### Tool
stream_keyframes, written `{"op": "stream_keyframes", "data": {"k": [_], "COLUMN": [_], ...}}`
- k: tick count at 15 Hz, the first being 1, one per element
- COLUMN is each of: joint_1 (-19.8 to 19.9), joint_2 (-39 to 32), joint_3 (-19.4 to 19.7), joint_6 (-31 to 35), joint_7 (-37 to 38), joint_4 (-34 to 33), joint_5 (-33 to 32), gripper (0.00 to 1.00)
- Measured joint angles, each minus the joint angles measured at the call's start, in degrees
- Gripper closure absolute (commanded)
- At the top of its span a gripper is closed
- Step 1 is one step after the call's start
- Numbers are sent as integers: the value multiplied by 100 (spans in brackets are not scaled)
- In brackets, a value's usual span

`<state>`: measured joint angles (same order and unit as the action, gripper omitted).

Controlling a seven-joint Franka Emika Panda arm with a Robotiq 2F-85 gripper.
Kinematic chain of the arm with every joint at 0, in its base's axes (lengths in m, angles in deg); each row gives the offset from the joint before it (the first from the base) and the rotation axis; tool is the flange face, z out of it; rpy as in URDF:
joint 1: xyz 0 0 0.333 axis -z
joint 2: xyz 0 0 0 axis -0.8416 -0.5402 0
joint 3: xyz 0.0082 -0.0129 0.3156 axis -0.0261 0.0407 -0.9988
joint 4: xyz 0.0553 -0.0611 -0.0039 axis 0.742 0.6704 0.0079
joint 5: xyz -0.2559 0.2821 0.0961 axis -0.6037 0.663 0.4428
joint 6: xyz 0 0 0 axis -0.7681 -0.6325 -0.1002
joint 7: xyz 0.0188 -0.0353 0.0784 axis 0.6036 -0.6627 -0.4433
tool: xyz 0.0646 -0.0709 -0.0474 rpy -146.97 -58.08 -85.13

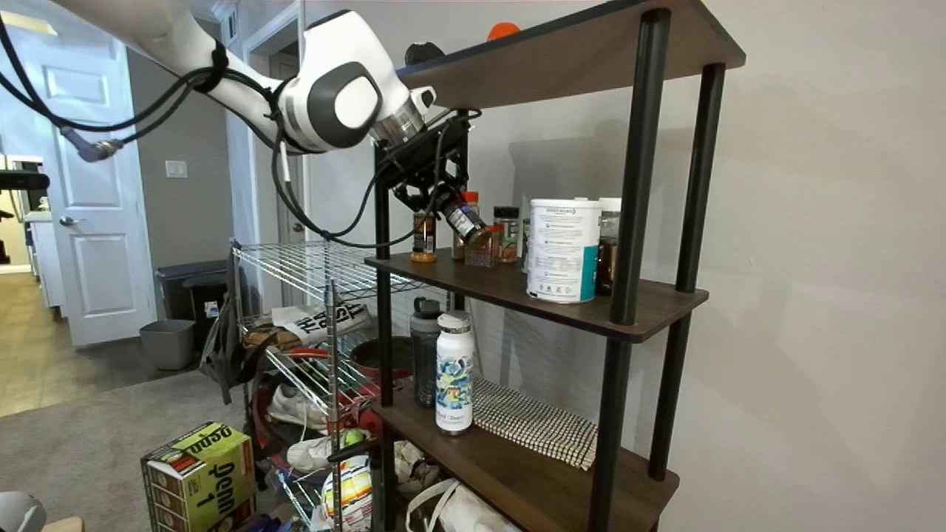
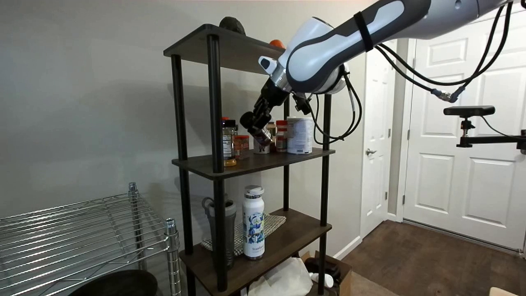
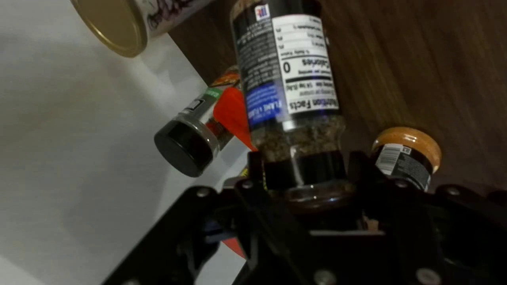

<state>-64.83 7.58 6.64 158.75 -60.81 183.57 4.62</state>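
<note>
My gripper [image 1: 437, 193] is shut on a spice jar [image 1: 465, 223] with a black and white label. In the wrist view the jar [image 3: 289, 75] sits between the fingers [image 3: 305, 168], gripped near one end, its other end pointing away. It hangs tilted above the middle shelf [image 1: 495, 282] of a dark rack. It shows in an exterior view too [image 2: 263, 136]. An orange-filled jar [image 3: 408, 146] stands close by on the shelf. A black-capped jar [image 3: 190, 142] and a red-orange item [image 3: 233, 114] are partly hidden behind the held jar.
A white canister [image 1: 563, 251] and other jars stand on the middle shelf. Dark posts [image 1: 634, 170] and the top shelf [image 2: 230, 49] frame the space. A white bottle [image 1: 454, 373] and a grey bottle [image 1: 425, 355] stand below. A wire rack [image 2: 82, 230] stands alongside.
</note>
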Motion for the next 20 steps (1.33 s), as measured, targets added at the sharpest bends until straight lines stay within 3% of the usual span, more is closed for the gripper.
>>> {"op": "stream_keyframes", "data": {"k": [4,20], "joint_1": [2,-252], "joint_2": [8,157], "joint_3": [219,460], "joint_6": [239,458], "joint_7": [-10,-1481], "joint_4": [172,268], "joint_5": [558,4528], "gripper": [69,69]}}
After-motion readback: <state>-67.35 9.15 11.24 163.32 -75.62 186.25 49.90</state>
